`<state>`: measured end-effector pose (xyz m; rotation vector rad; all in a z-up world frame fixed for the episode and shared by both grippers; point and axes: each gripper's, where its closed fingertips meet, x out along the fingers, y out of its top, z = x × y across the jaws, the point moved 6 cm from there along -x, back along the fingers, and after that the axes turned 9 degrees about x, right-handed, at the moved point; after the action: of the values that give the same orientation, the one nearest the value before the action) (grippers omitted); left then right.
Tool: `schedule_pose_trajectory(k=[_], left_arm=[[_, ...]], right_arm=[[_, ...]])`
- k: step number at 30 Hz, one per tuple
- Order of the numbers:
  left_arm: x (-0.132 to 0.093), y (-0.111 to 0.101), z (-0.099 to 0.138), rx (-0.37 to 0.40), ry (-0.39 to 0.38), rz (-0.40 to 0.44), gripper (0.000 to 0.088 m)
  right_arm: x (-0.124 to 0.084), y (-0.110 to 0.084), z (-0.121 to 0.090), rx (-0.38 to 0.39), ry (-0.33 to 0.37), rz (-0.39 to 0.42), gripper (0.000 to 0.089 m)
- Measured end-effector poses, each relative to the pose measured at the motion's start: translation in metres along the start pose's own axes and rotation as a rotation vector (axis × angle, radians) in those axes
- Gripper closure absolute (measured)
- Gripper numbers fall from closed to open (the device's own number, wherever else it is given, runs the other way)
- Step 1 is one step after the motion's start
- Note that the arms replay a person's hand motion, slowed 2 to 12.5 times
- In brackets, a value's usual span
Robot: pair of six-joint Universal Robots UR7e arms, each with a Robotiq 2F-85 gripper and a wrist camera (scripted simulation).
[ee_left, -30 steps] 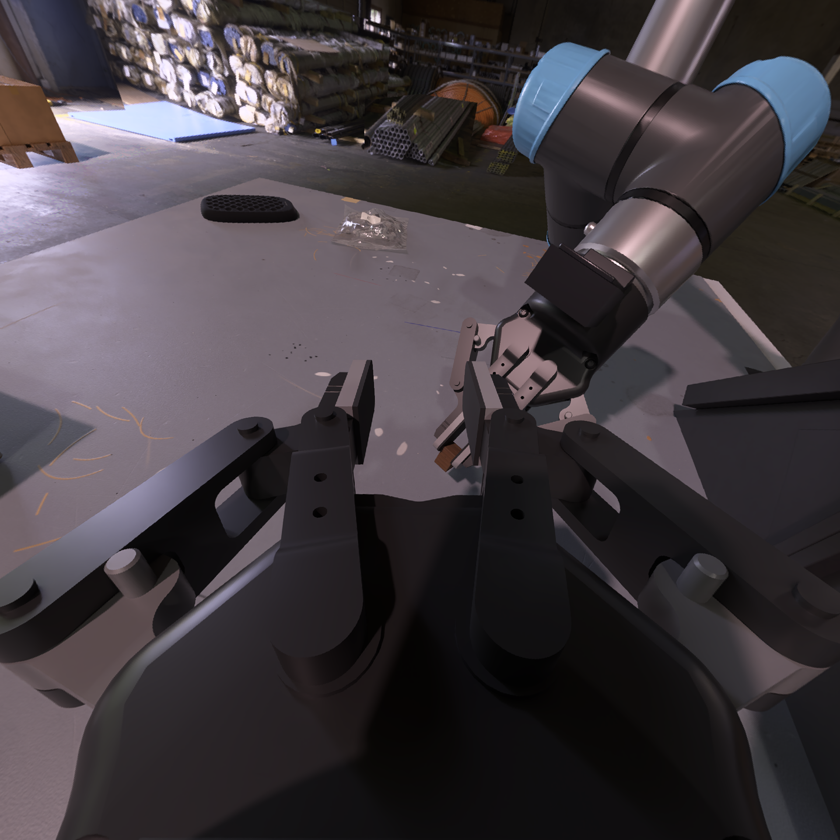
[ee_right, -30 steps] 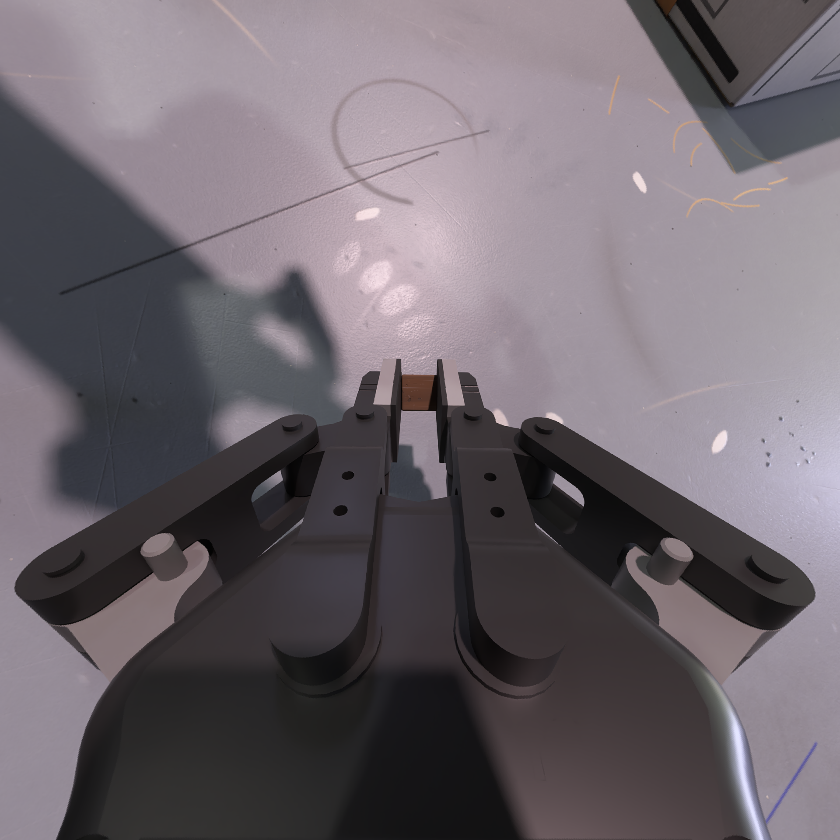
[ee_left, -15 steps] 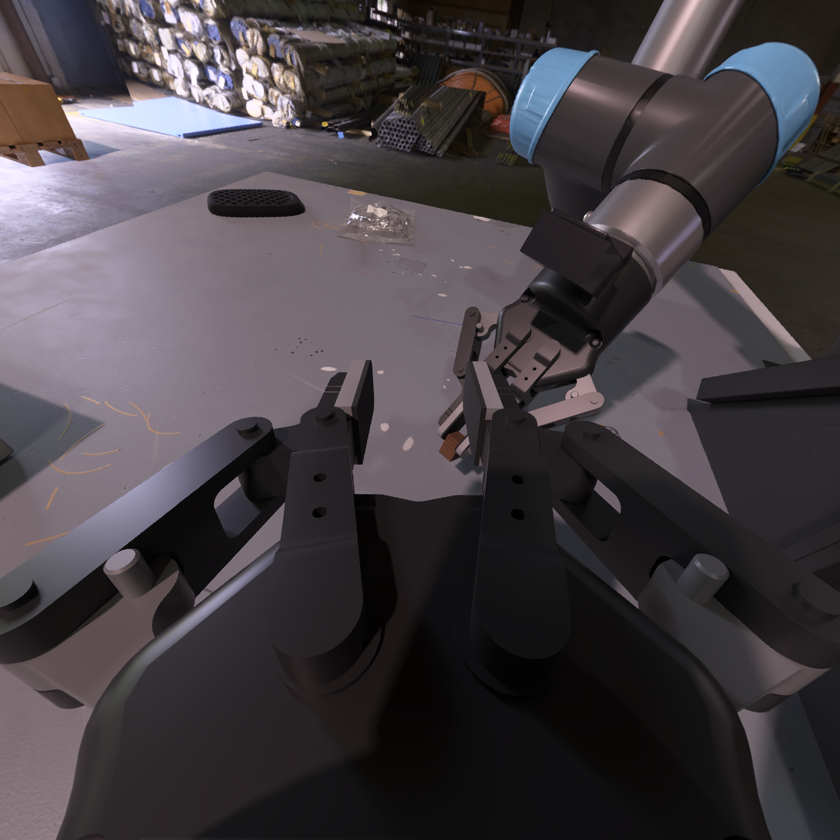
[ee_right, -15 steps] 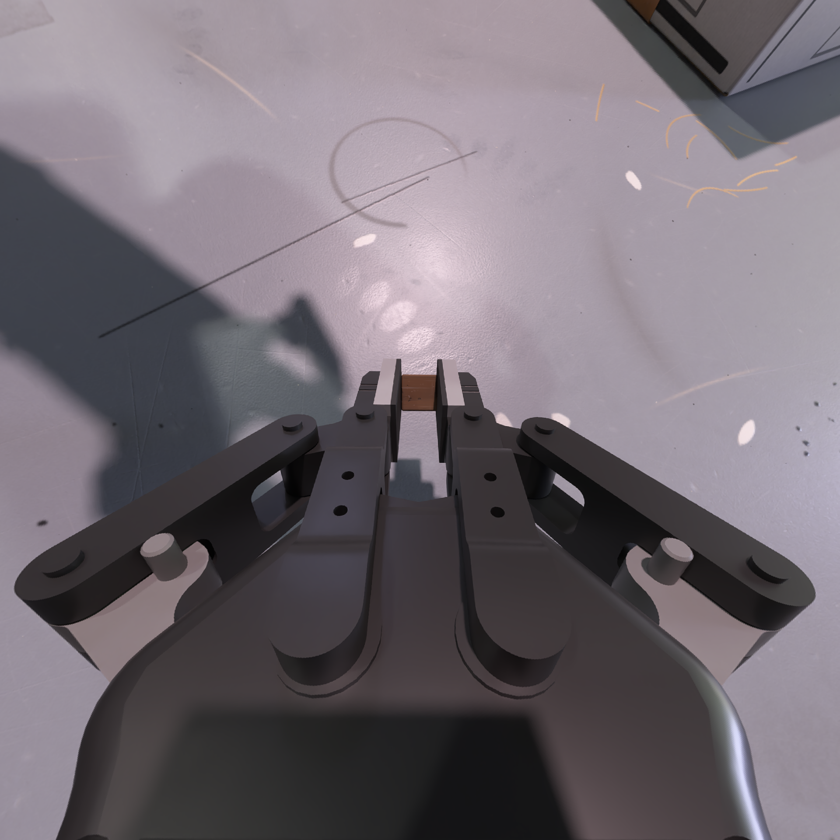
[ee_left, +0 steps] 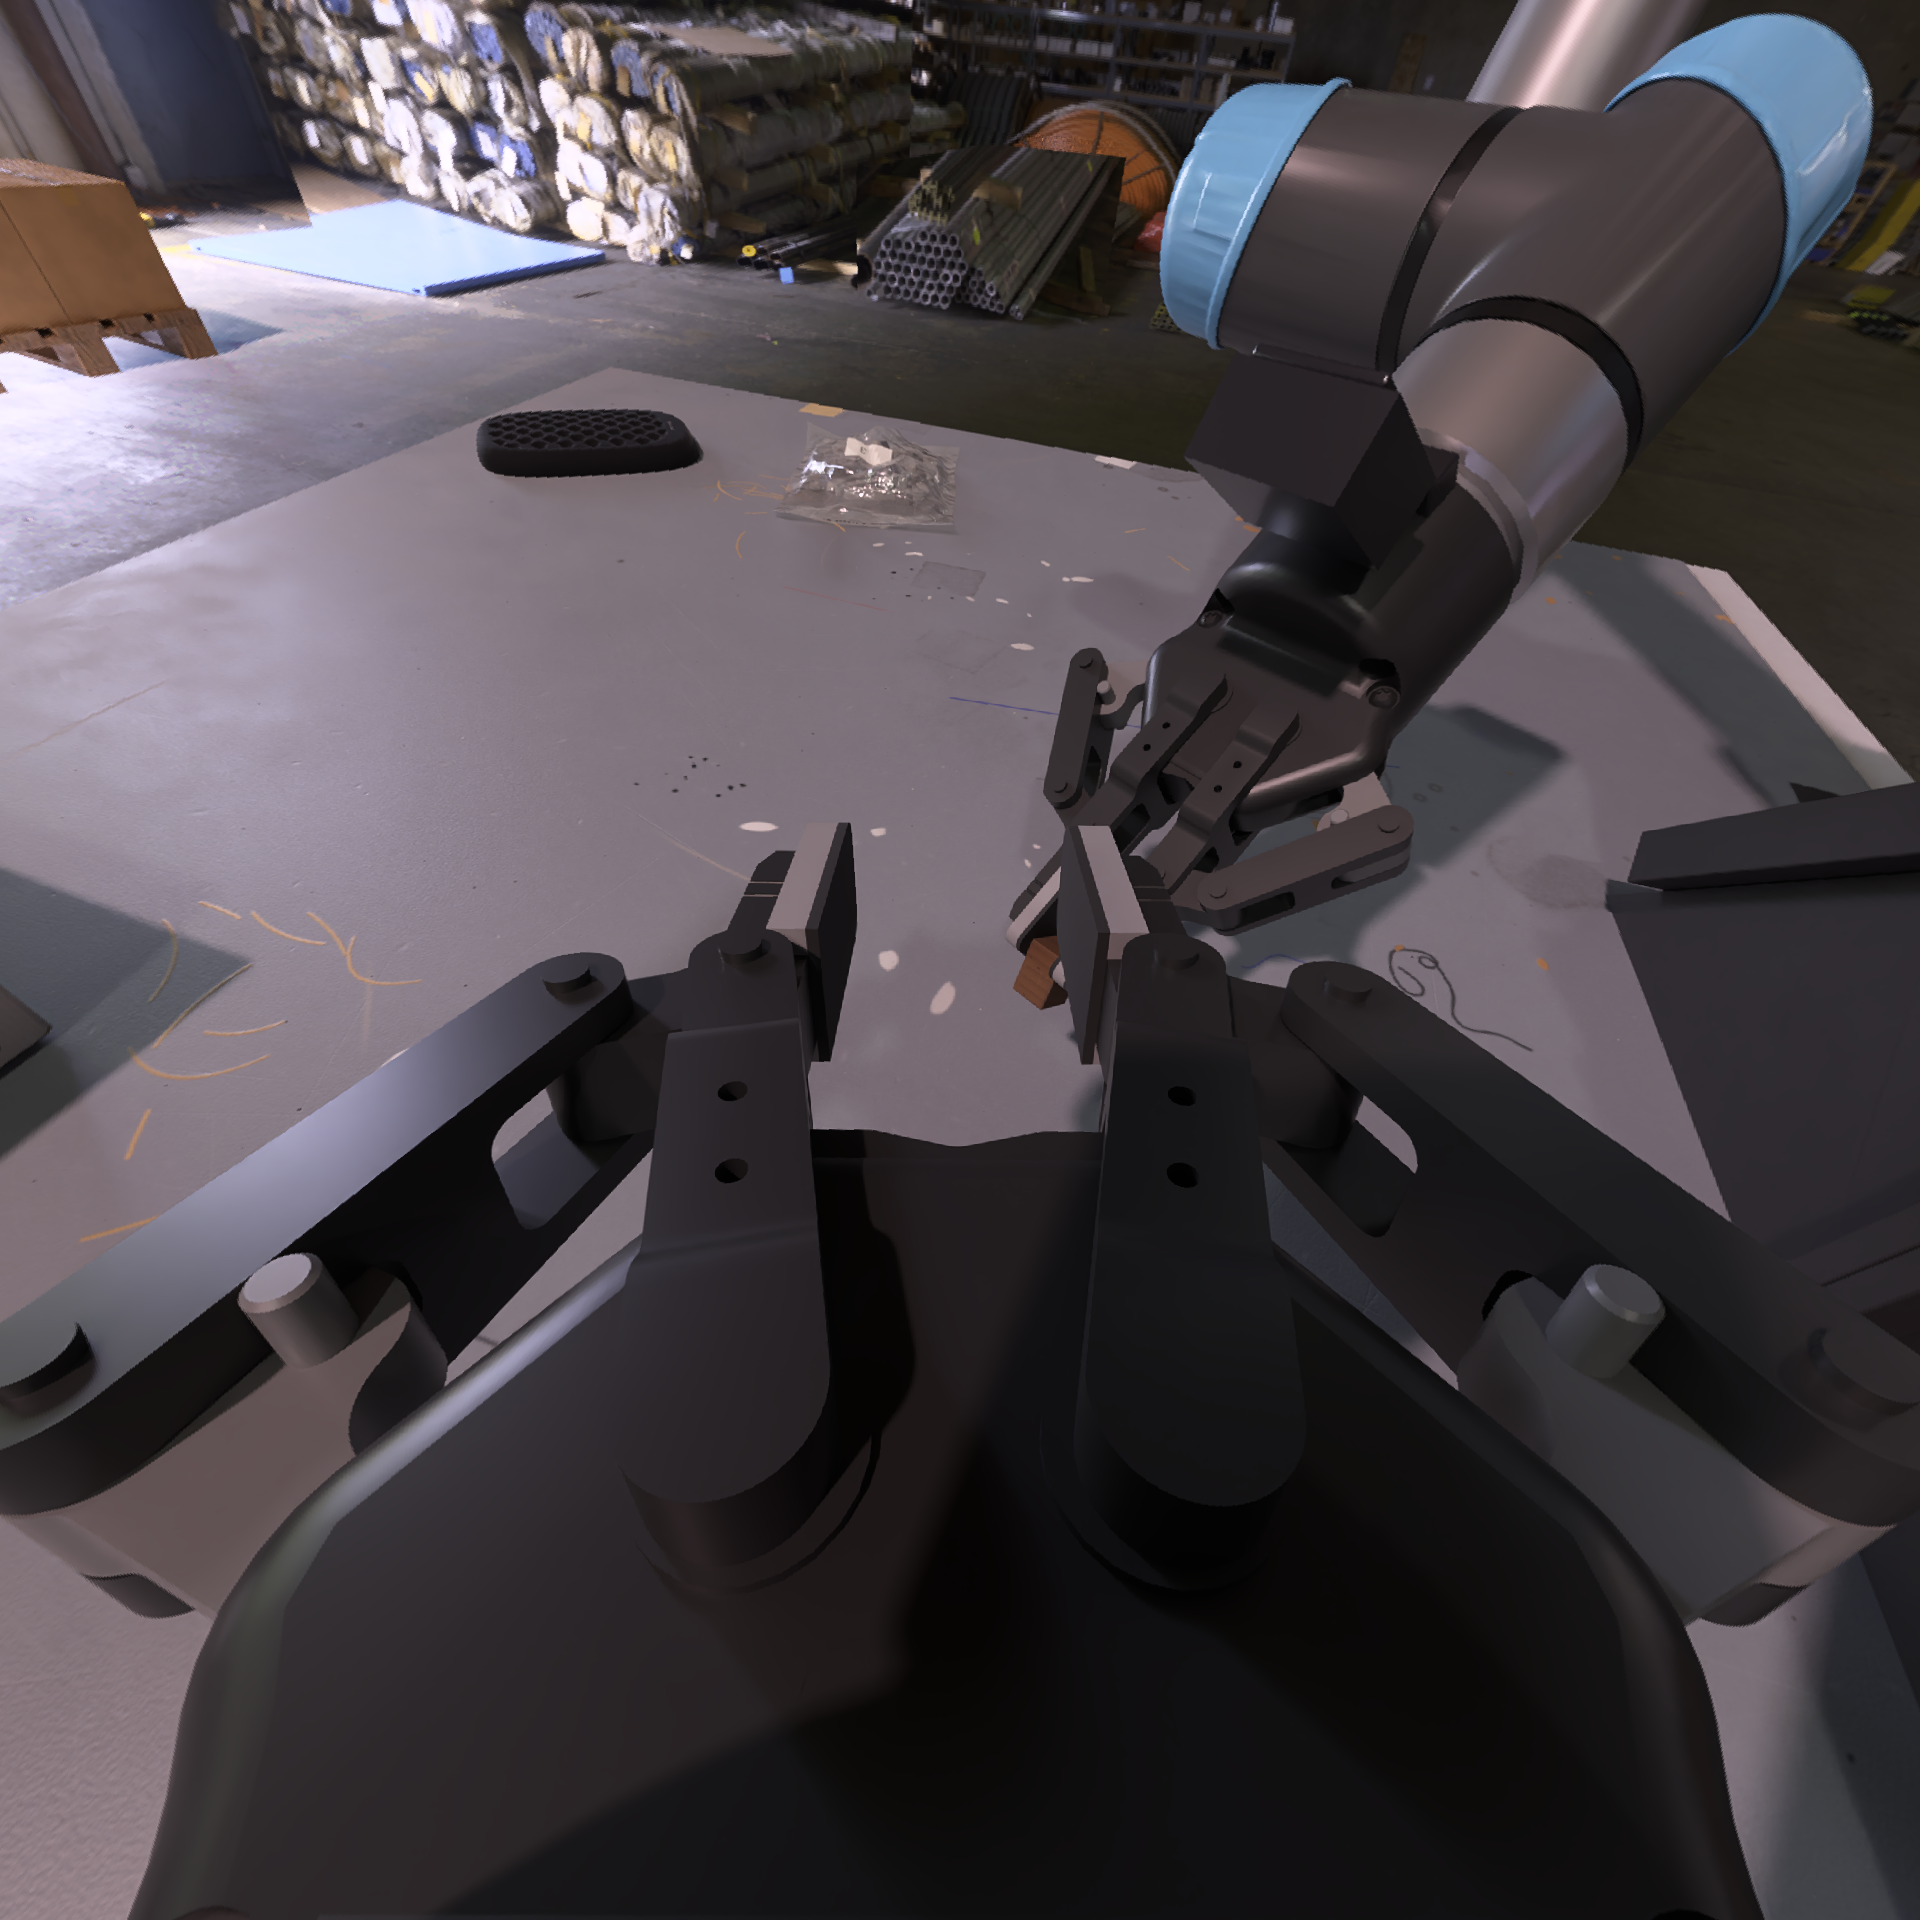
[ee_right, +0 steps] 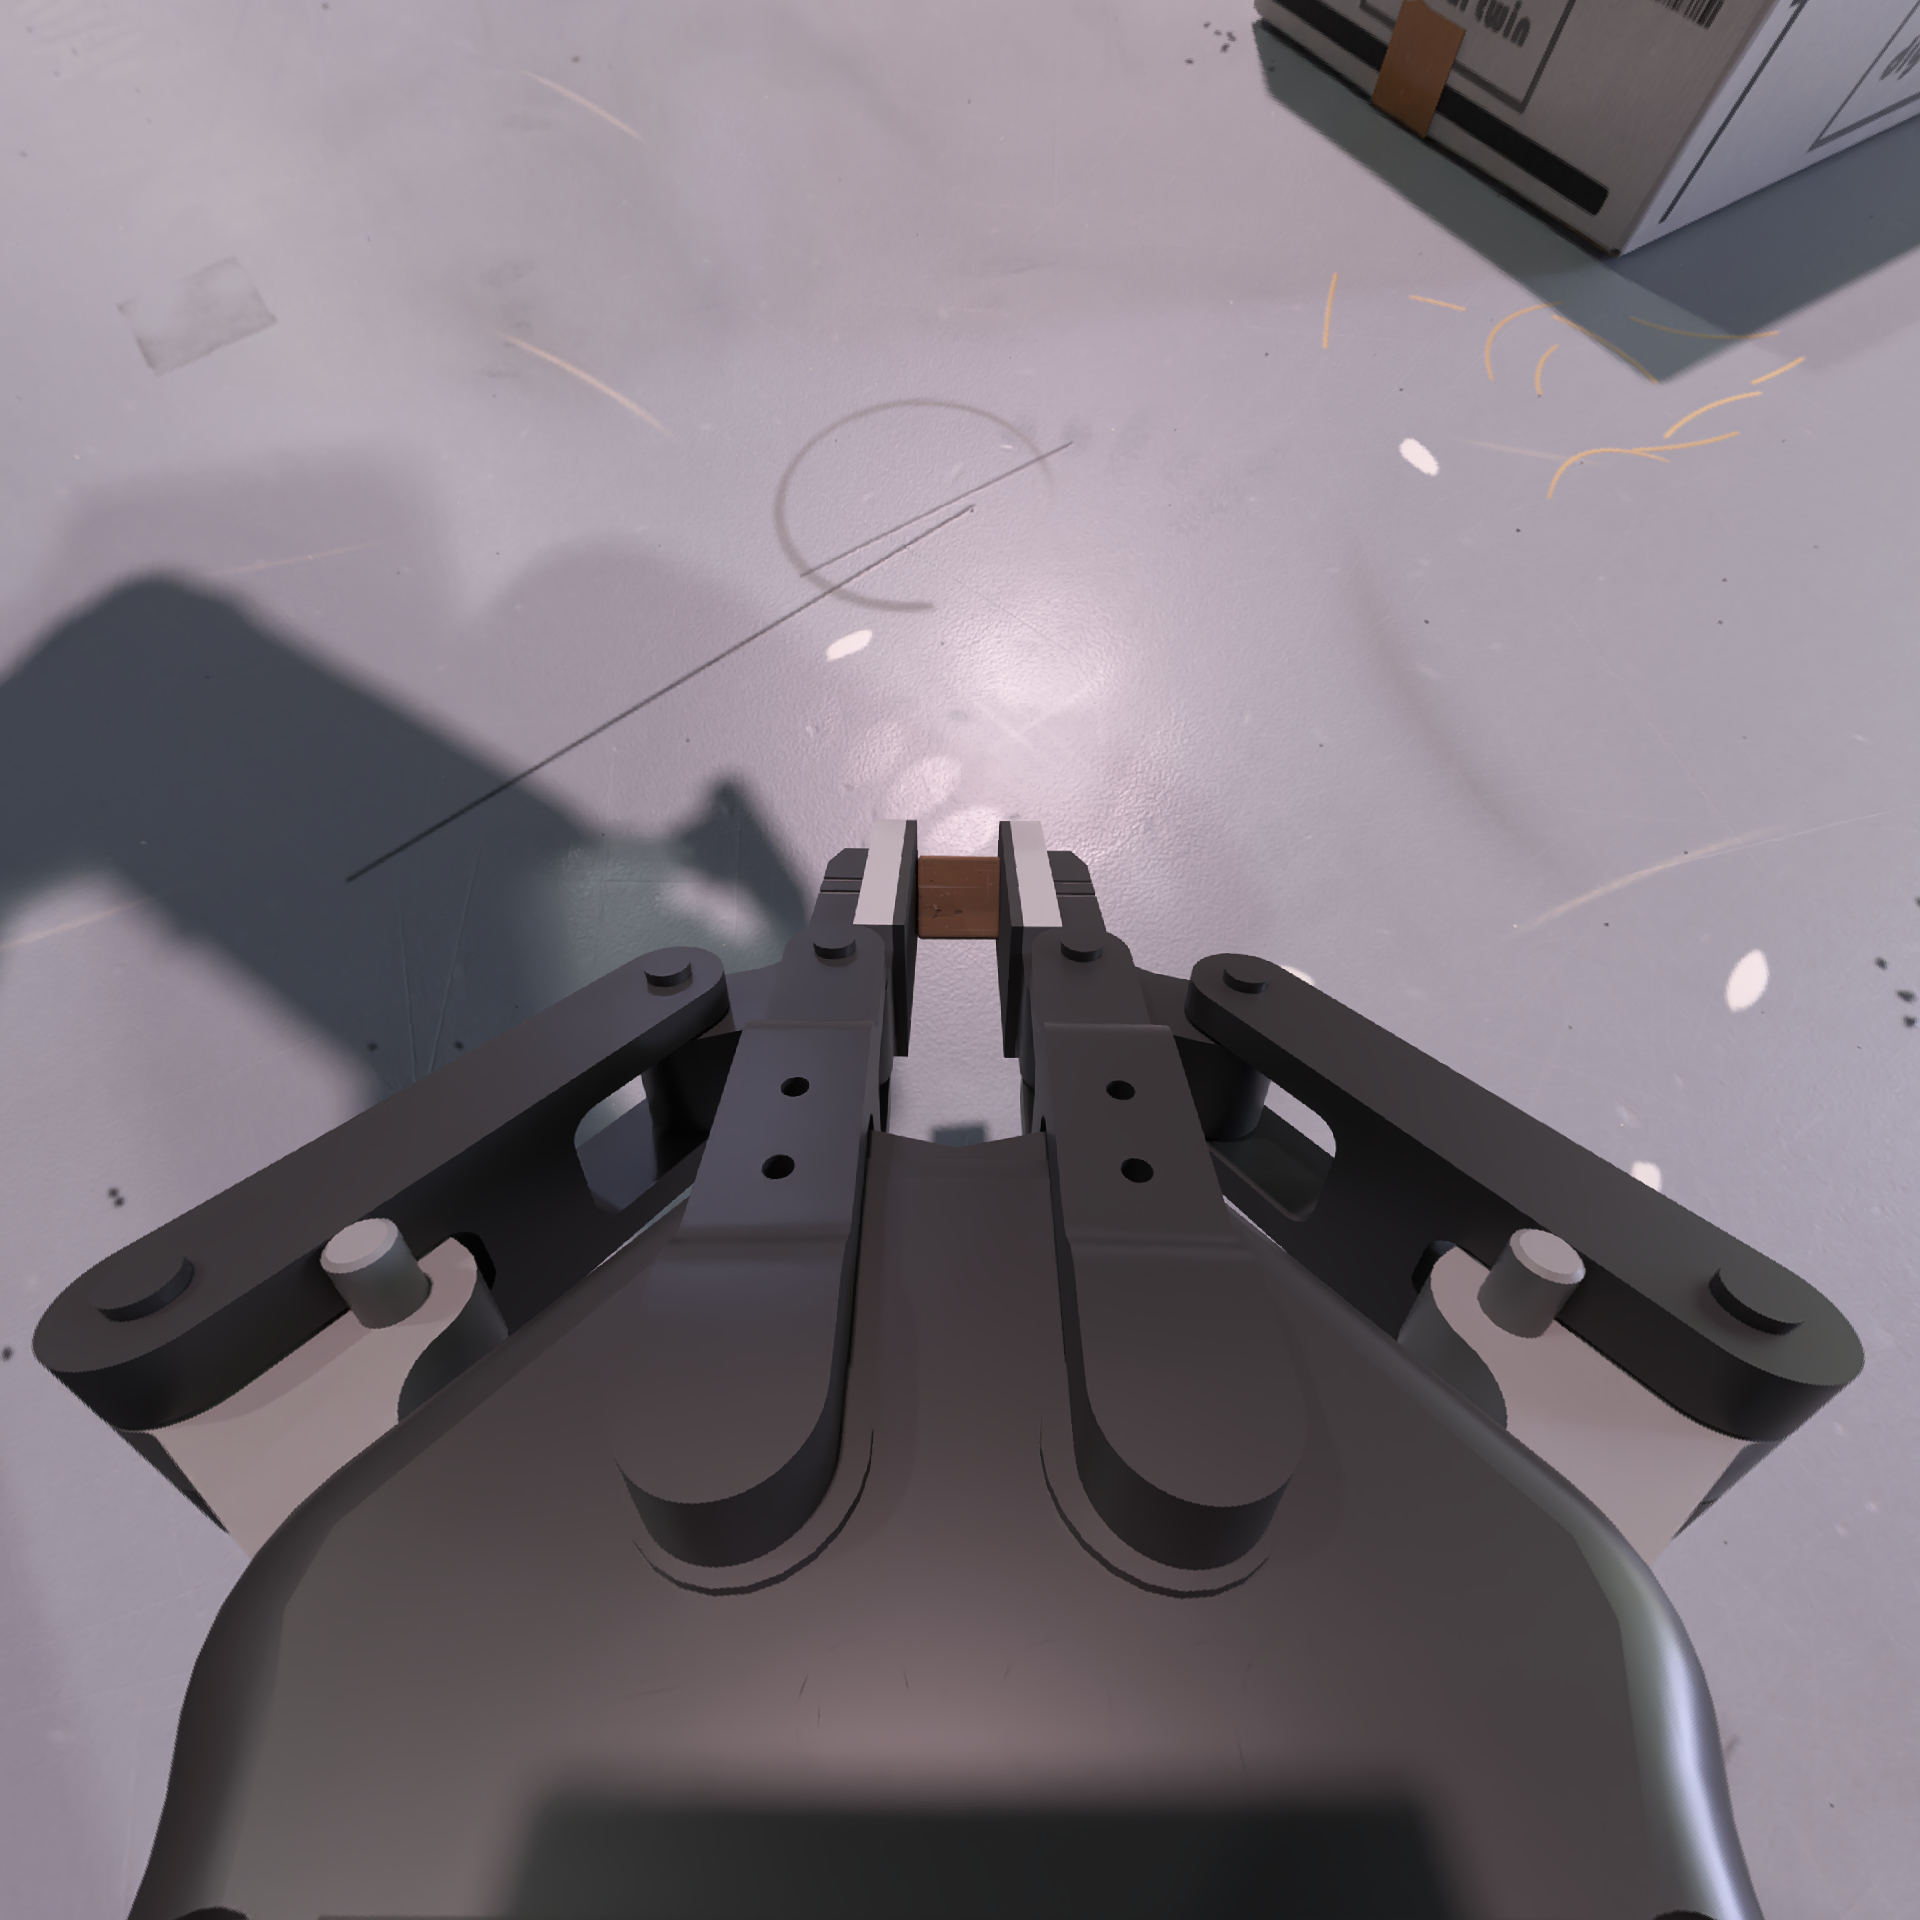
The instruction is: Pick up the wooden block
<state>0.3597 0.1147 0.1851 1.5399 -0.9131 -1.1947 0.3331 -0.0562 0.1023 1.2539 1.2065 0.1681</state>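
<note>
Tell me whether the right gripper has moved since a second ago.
Yes. The right gripper, shut on the wooden block, has risen: the circle mark on the table now appears lower and smaller.

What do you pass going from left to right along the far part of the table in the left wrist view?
Black honeycomb-patterned oval mat → clear plastic bag of small parts → the other arm's blue-capped grey wrist, reaching down with its claw shut on the small brown wooden block.

A grey cardboard box [ee_right: 1704,114] at the top right of the right wrist view carries black printed lettering, cut off by the frame edge; nothing else shows writing
</note>
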Motion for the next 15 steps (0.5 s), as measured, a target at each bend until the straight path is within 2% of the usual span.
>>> schedule_pose_trajectory(k=[15], left_arm=[[0.0056, -0.0032, 0.0024, 0.009, 0.005, -0.018, 0.0524]], right_arm=[[-0.0084, 0.0083, 0.0063, 0.070, 0.004, 0.078, 0.0756]])
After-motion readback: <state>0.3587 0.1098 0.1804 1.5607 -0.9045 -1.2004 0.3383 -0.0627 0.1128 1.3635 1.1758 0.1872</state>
